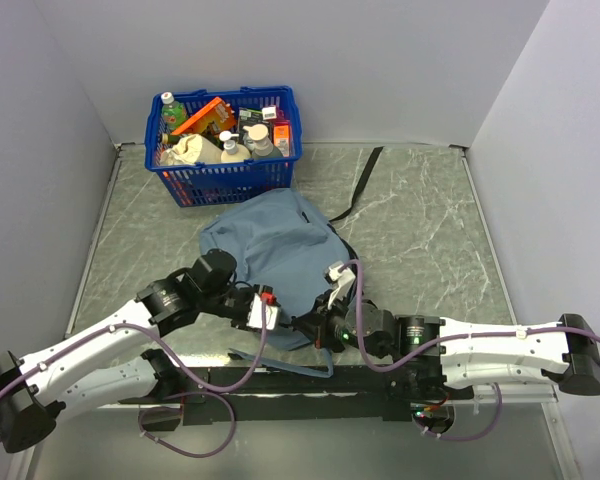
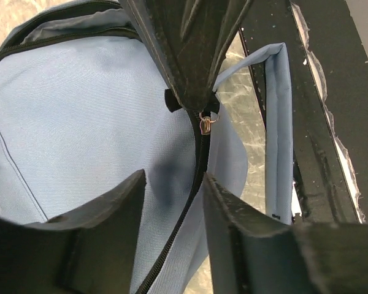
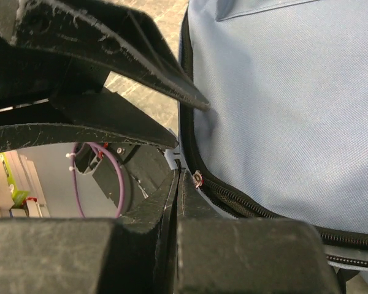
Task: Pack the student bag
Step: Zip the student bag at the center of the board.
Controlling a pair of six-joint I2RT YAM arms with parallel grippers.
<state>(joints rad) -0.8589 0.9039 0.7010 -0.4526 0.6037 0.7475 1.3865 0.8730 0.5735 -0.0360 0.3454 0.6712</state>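
The overhead view is giving you what the wrist cameras are missing: the student bag (image 1: 280, 250) is lying flat on the counter (image 1: 420, 230), just ahead of both hands, with a blue basket (image 1: 225, 175) of bottles and packets sitting beyond it. Your left wrist camera is showing the blue strap (image 2: 276, 135) trailing off the bag's edge, to the right of the left hand (image 2: 172, 184). That hand is standing partly open. Its fingers (image 2: 104, 233) are hovering apart on either side of the dark zipper (image 2: 199, 159), with bag fabric showing in the gap, and it is gripping nothing. Facing it, the right hand (image 3: 178, 177) is pressing fully closed with its tips down on the zipper line. The small metal pull (image 3: 198, 179) is lying just beside those tips. Whether the right hand is pinching any tab between them, neither wrist view is letting you tell.
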